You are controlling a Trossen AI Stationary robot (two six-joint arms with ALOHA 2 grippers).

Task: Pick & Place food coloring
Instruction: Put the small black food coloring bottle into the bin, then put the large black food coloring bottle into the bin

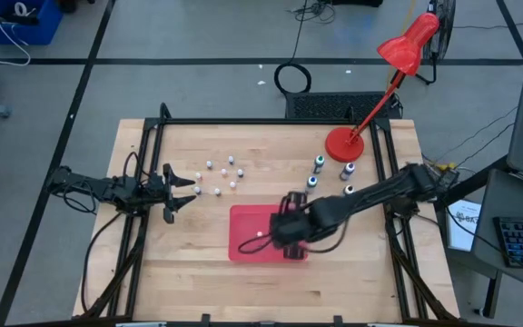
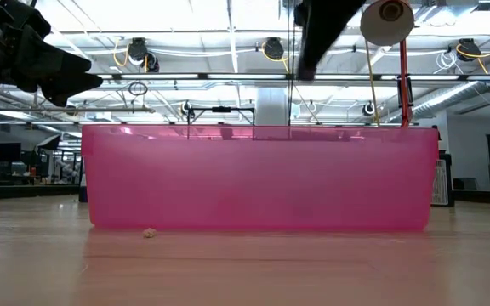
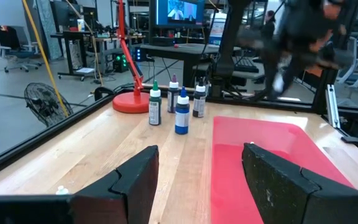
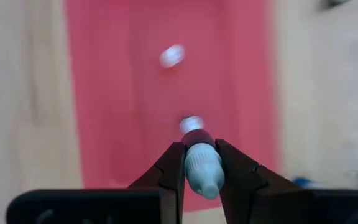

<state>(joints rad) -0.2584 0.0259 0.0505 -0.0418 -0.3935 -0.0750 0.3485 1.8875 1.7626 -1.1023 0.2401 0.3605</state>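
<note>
We see right claw clamped on pale-capped bottle above red tray; left claw wide open, empty.

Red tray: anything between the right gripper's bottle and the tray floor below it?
Yes. The right gripper is shut on a food coloring bottle above the red tray; only two small bottles lie there.

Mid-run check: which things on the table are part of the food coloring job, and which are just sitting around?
Job:
food coloring bottle held in the right gripper over the red tray
upright bottles by the lamp
small white bottles scattered near the open left gripper

Lying about:
red desk lamp
crumb in front of the tray
</note>
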